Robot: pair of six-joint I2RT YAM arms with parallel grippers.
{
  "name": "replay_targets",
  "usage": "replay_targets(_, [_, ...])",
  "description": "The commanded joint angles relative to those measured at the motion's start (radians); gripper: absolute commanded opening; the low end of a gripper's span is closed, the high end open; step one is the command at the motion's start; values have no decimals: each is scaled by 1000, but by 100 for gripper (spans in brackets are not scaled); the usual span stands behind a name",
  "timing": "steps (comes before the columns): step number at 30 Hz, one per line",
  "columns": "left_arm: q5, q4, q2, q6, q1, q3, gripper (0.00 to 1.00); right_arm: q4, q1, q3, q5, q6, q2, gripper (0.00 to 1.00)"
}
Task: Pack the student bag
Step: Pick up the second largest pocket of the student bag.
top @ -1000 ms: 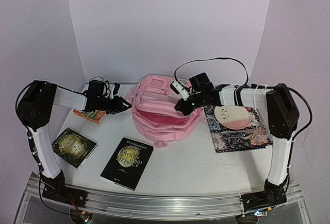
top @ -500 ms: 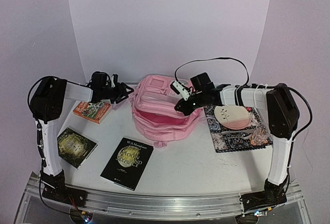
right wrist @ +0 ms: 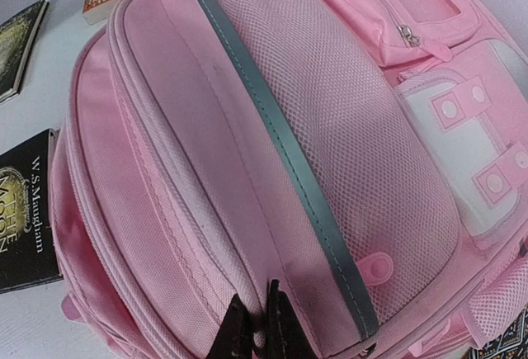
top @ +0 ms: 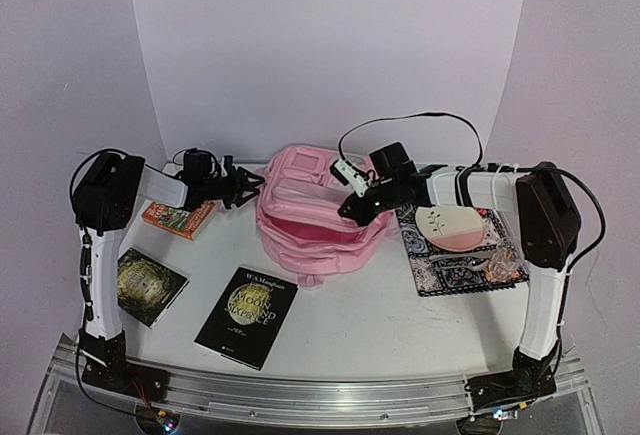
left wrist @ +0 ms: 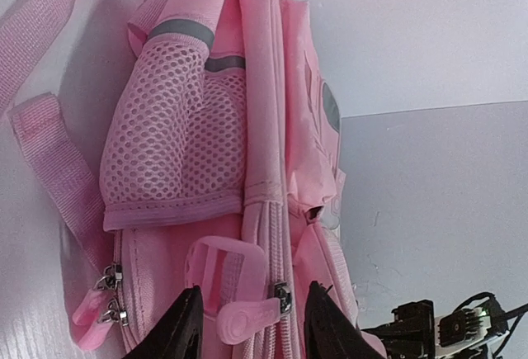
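Left pincer (left wrist: 250,338) stands half-wide at the left side of the student bag (top: 318,230), its jaws apart around a pink zip pull (left wrist: 246,318) without visibly pinching it. Lying mid-tabletop (top: 380,305) with its main mouth gaping toward the near edge, the bag looks light, soft and floppy. I judge it will sag and slide unless taken by a firm seam, zip edge or pull rather than loose mesh. Right pincer (right wrist: 254,330) is closed tight on a fold of the bag's upper lip, seemingly a good hold for propping the mouth open.
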Motion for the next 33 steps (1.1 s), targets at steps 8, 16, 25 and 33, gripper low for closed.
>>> replay_targets(8, [19, 114, 32, -44, -1, 73, 33, 29, -3, -11, -35, 7, -40, 0])
replay_targets(16, [21, 119, 37, -40, -1, 67, 18, 29, -3, -12, -33, 6, -42, 0])
replay_targets(25, [12, 124, 12, 17, -1, 39, 4, 29, -4, -15, -25, 10, -46, 0])
replay_targets(33, [-34, 126, -170, 265, -19, -163, 0, 25, -5, 24, 31, 66, -29, 0])
